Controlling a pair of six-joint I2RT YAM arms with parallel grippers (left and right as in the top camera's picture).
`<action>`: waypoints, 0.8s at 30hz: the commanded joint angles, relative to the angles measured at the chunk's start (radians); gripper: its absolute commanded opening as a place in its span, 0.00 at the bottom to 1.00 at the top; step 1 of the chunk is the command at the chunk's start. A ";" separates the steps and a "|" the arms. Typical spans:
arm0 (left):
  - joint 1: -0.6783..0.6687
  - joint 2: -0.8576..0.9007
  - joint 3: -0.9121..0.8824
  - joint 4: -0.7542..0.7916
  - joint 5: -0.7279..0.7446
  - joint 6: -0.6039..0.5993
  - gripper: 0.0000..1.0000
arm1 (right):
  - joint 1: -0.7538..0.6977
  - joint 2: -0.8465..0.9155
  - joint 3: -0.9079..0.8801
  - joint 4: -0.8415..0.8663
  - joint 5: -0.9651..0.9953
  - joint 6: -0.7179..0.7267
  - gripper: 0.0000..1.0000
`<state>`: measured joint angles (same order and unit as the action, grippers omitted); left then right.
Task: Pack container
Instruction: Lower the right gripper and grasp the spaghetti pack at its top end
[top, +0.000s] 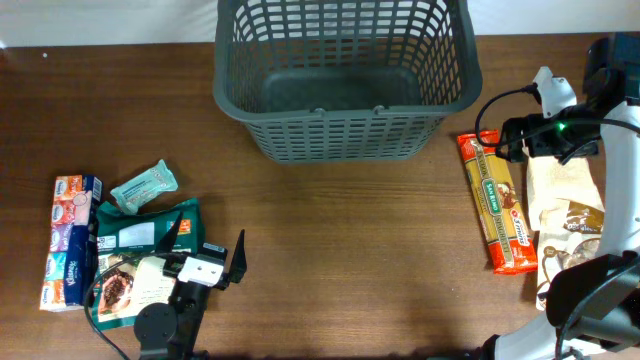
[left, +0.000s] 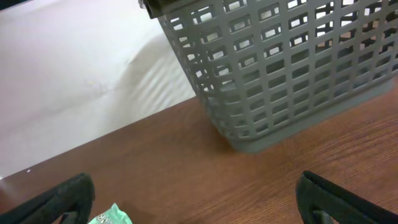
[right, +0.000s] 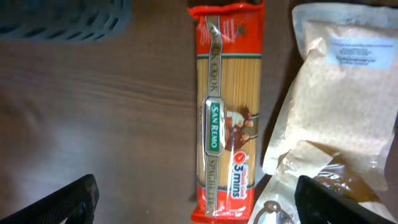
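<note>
Beside the container (top: 345, 135), a spaghetti packet (right: 214, 74) lies under the right gripper (right: 196, 199), spread like the left gripper (left: 196, 199).

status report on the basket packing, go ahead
Left end effector open, right end effector open, both empty. Basket empty. Spaghetti packet under right one. Nothing blocking basket.

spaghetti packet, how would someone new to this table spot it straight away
Start at the large grey basket at the table's far edge and look just right of its near corner. The spaghetti packet lies flat there, a long narrow red-orange pack, unlike the wide pale beige pouches beside it.
</note>
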<state>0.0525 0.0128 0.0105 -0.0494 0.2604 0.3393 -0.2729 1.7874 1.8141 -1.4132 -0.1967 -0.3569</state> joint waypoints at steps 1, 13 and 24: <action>-0.004 -0.007 -0.002 -0.008 -0.003 -0.010 0.99 | 0.003 0.002 -0.040 0.021 0.010 -0.010 0.99; -0.004 -0.007 -0.002 -0.008 -0.003 -0.010 0.99 | 0.002 0.002 -0.219 0.146 0.079 -0.010 0.99; -0.004 -0.007 -0.002 -0.008 -0.003 -0.010 0.99 | 0.003 0.005 -0.356 0.295 0.097 -0.010 0.99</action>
<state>0.0525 0.0128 0.0105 -0.0494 0.2604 0.3393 -0.2729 1.7874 1.4967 -1.1389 -0.1162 -0.3664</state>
